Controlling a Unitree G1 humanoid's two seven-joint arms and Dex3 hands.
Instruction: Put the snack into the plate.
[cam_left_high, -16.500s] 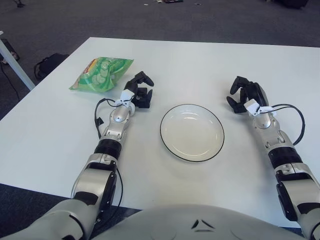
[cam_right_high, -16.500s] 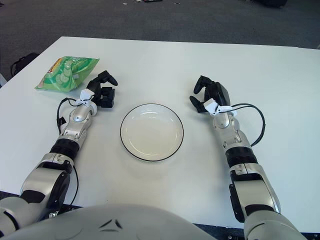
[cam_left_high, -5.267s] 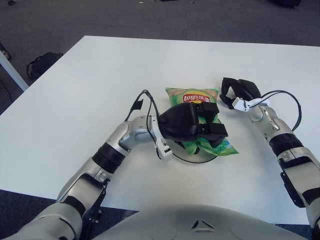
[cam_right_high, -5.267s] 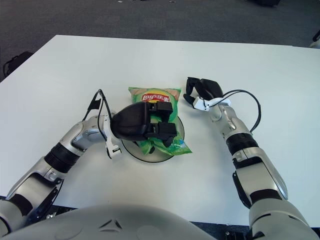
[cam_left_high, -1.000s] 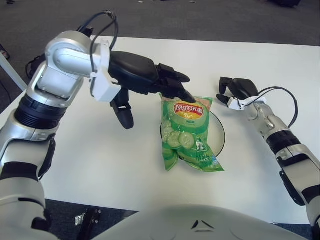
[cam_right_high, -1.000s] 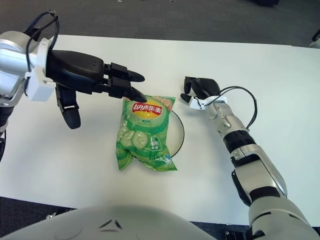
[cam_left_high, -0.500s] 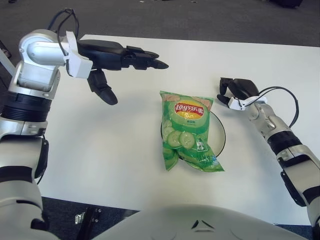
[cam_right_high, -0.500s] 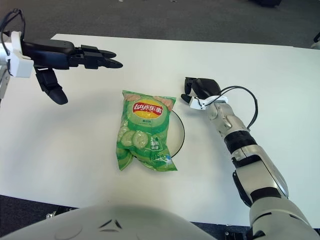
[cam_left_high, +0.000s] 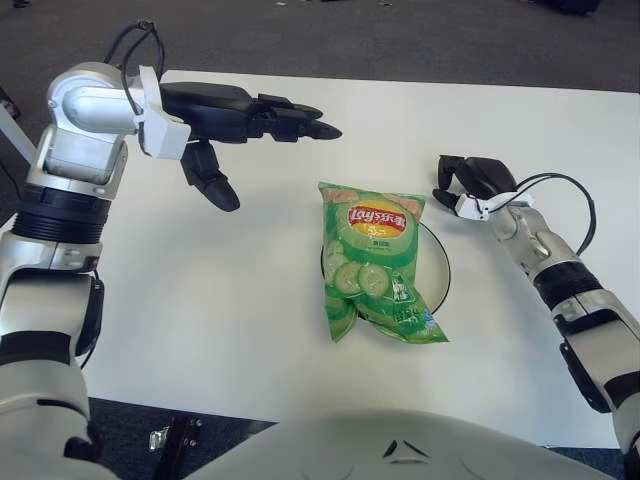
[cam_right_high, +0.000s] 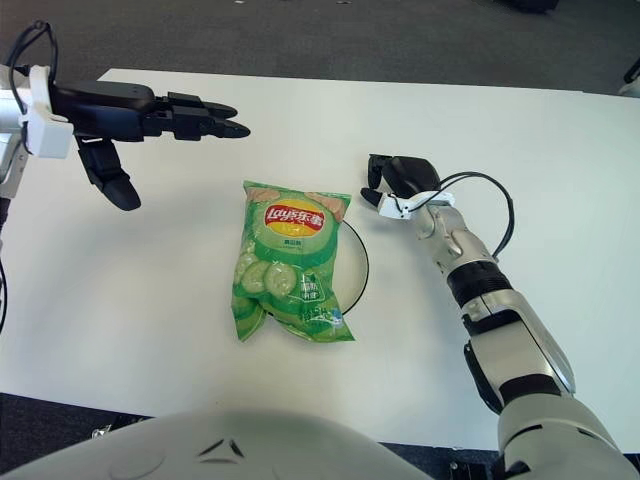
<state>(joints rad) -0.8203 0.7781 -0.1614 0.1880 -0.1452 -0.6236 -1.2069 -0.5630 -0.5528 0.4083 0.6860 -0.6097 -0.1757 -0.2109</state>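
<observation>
A green snack bag (cam_left_high: 374, 262) with a red logo lies flat across the black-rimmed white plate (cam_left_high: 441, 270) at the table's middle, covering most of it and overhanging its near edge. My left hand (cam_left_high: 255, 125) is raised above the table to the left of the bag, fingers spread straight and empty. My right hand (cam_left_high: 476, 182) rests on the table just right of the plate, fingers curled, holding nothing.
The white table (cam_left_high: 220, 290) spans the view, with dark carpet floor (cam_left_high: 400, 40) beyond its far edge. A black cable (cam_left_high: 580, 205) loops from my right wrist.
My left hand has shifted slightly to the right and stays raised and open. The bag, plate and right hand have not moved.
</observation>
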